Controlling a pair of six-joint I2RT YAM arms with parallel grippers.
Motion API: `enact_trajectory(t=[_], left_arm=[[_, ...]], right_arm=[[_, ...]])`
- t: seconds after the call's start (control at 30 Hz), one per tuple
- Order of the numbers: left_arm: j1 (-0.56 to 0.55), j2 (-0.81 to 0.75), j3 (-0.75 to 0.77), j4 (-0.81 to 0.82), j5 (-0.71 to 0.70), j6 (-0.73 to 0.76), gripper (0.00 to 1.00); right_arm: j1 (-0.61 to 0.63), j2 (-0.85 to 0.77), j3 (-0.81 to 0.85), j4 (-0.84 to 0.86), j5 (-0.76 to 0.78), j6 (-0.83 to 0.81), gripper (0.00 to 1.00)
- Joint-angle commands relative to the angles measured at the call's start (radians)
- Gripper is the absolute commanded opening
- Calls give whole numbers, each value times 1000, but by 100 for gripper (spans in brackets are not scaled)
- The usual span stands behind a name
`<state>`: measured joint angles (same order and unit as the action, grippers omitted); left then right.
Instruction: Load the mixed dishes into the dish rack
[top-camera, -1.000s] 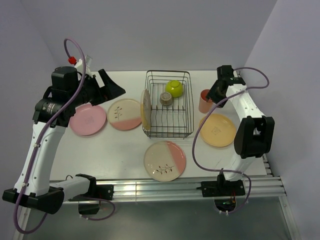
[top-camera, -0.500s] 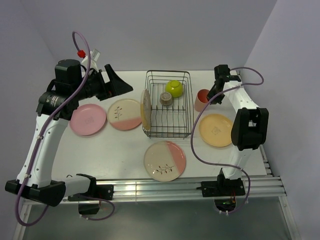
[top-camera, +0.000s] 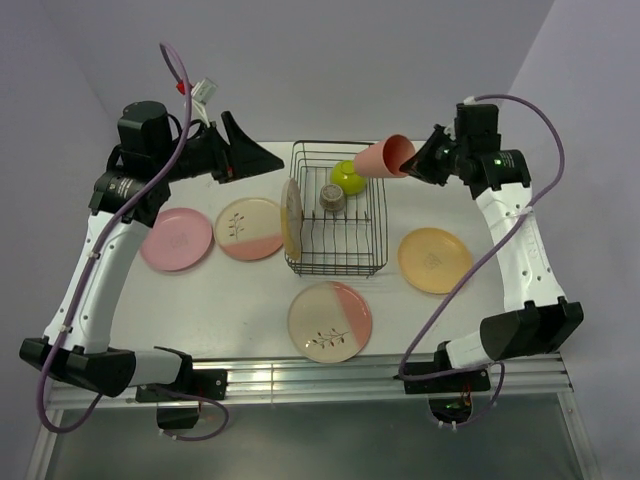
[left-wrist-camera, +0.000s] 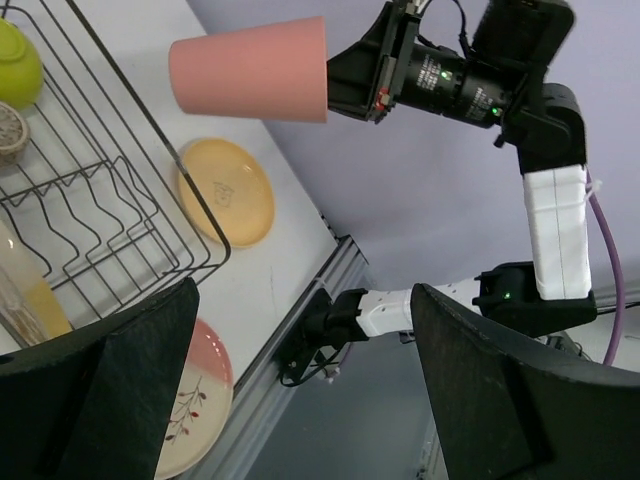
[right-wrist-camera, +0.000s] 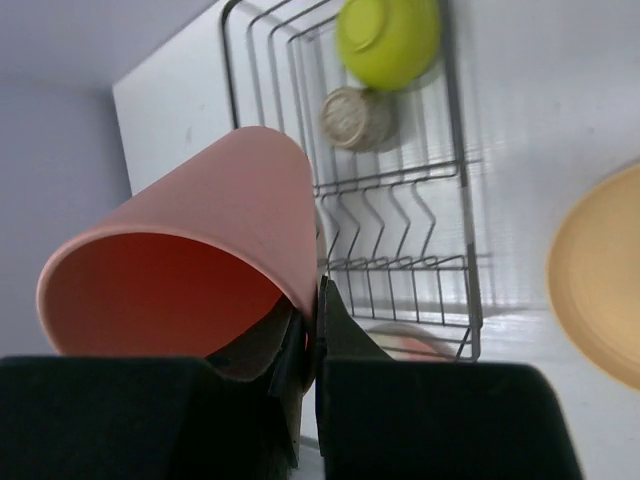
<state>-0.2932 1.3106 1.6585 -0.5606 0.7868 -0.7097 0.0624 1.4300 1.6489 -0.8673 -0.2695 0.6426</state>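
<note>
The right gripper (top-camera: 420, 160) is shut tight on the rim of the salmon-pink tumbler (top-camera: 382, 158). It holds the tumbler up in the air, tipped on its side. The tumbler's closed bottom points to the left and its open mouth faces the gripper. It hangs over the back right corner of the dish rack (top-camera: 336, 268), which sits in the middle of the bench (top-camera: 230, 295). A lime-green bowl (top-camera: 347, 177) and a tiny grey cup (top-camera: 332, 197) sit side by side in the back part of the rack. A cream-and-yellow plate (top-camera: 291, 218) stands on its edge at the rack's left side. I cannot tell if it is inside the wires or just leaning on them. Four more plates lie flat on the bench. The plain pink plate (top-camera: 176, 239) and a cream-and-pink plate (top-camera: 250, 229) are left of the rack. Another cream-and-pink plate (top-camera: 330, 321) is in front of it. The orange-yellow plate (top-camera: 435, 260) is to its right. The left gripper (top-camera: 250, 155) is wide open and holds nothing. It hangs high over the bench, left of the rack, and points toward it.
</note>
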Motion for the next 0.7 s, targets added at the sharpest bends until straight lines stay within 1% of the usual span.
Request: enact_trajectory(t=[0.0,0.03,0.07,0.1,0.13,0.2,0.23,0.27,0.3,0.33,0.4,0.43,0.47,0.5,0.67], left_arm=[[-18,32,59,4,5,-28,93],[-35,51,70,-63,-29,-37,92],[-50,59,89,-85,-85,-40,91],[-69,68,96,-102,-122,-45,90],[-108,70,106,-120,-164,-51,89],[-139,73,113,-137,-237,-71,87],[-161,76,118,-137,-250,-80,86],[-172,82,141,-163,-270,-77,85],[-181,88,161,-188,-321,-68,84],[-202,114,217,-221,-352,-44,82],[-227,165,280,-325,-432,-10,79],[-253,179,311,-352,-452,-4,78],[-265,191,355,-372,-472,-1,76],[-291,206,366,-387,-498,-2,76],[-339,234,415,-404,-560,-13,70]], right_arm=[[132,0,104,-131,60,-70,0],[219,-5,121,-145,128,-80,0],[258,-11,144,-154,185,-87,0],[290,-14,152,-156,281,-98,0],[350,-17,158,-154,336,-98,0],[393,-19,179,-154,410,-101,0],[411,-14,190,-160,479,-103,0],[447,-3,221,-180,509,-109,0],[462,4,238,-190,538,-113,0],[479,10,253,-199,585,-119,0],[520,26,284,-219,619,-130,0],[533,30,291,-226,634,-130,0],[545,38,302,-236,663,-133,0],[572,41,307,-239,676,-135,0],[658,79,359,-285,794,-144,0]])
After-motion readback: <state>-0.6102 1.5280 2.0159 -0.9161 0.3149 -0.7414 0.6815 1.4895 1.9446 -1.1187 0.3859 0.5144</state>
